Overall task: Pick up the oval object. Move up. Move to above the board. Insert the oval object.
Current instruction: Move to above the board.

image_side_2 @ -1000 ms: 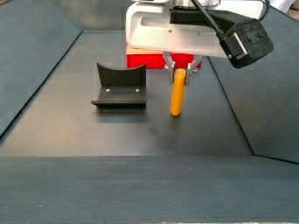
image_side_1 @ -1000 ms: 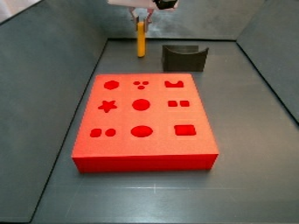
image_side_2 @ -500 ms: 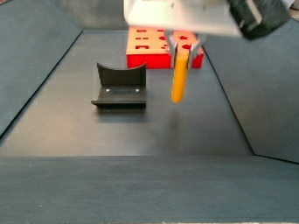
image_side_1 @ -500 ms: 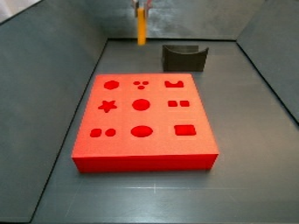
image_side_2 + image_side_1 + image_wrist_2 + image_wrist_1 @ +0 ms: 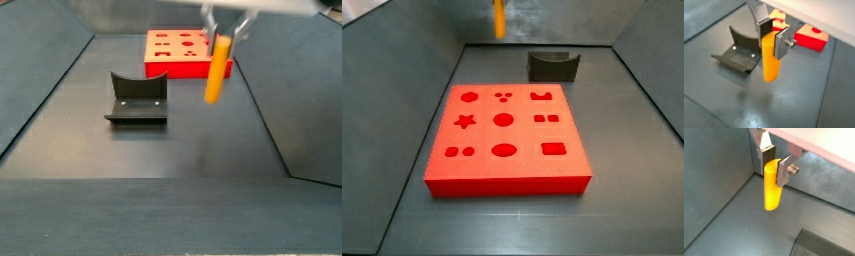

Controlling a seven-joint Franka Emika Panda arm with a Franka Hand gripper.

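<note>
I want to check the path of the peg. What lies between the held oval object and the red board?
Only bare grey floor: in a side view the gripper holds the oval object raised beyond the board, with the dark holder block off to one side.

Flat silver finger plates (image 5: 783, 170) with dark pads, one screw-fastened, under the end effector (image 5: 774, 164)'s pale housing.

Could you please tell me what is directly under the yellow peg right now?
Only bare grey floor shows beneath the oval object, which hangs clamped in the gripper. Its top end shows between the fingers.
</note>
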